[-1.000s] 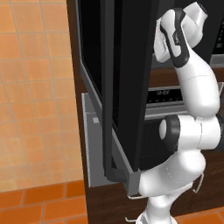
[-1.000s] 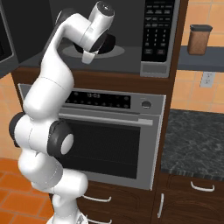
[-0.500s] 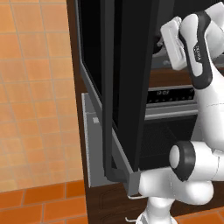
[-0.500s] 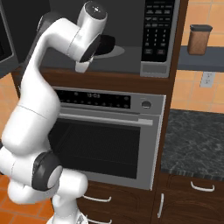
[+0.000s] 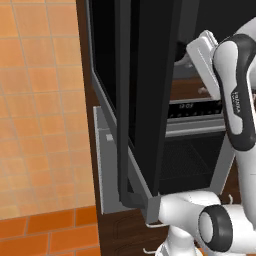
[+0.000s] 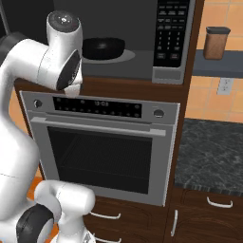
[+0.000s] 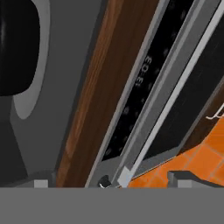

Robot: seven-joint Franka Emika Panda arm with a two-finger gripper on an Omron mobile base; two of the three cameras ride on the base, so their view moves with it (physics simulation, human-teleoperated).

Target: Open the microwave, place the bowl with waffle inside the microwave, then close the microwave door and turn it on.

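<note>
In the left base view the microwave door (image 5: 142, 100) stands swung wide open, seen almost edge-on: a tall black glass panel in a grey steel border, with its dark vertical handle (image 5: 123, 125) running down the near side. The white arm rises at the right, in front of the oven (image 5: 192, 150).

In the right base view the microwave (image 6: 133, 40) sits open in the dark wood cabinet above the oven (image 6: 102, 147). The bowl (image 6: 103, 47), small, round, shallow and black, rests on the pale turntable plate (image 6: 121, 58) inside the grey cavity, left of the keypad panel (image 6: 171, 33). The waffle cannot be made out in it. A brown canister (image 6: 216, 42) stands on a shelf to the right.

In the hand view the bowl (image 7: 17, 48) shows as a dark rounded shape on the plate, beside the wood strip and the oven's display. The gripper (image 7: 109, 183) has its two tips far apart at the bottom corners, jaws spread wide with nothing between them.
</note>
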